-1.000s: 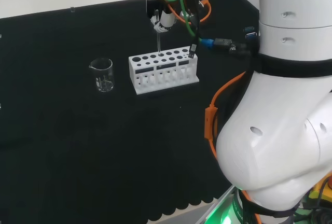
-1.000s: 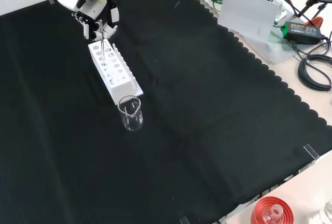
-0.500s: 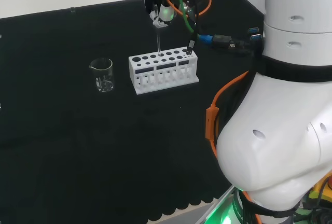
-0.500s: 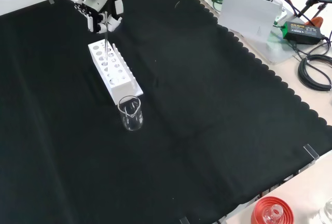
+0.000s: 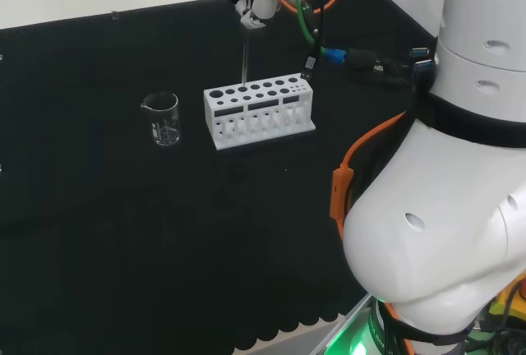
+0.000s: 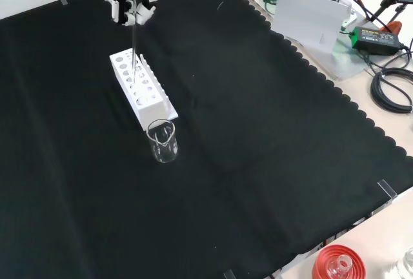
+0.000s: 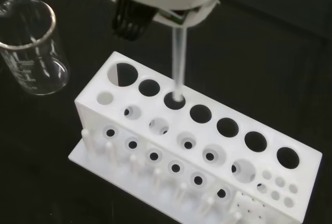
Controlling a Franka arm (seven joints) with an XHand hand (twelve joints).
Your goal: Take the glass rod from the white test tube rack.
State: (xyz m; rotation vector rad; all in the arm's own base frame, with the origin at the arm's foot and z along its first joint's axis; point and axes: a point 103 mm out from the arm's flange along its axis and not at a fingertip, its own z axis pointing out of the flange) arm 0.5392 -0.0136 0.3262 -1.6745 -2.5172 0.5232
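The hand (image 5: pixel 252 11) got raised well above the white test tube rack (image 5: pixel 259 112), and the glass rod (image 5: pixel 245 55) pinched in it was drawn up, tip just barely left in its hole.

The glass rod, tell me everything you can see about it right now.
The glass rod is a thin, straight, clear stick that looks like glass. It stands about upright, its top held in the hand and its lower end at a large hole in the top of the white test tube rack, third along the back row from the beaker's end. Whether the tip has cleared the hole cannot be told.
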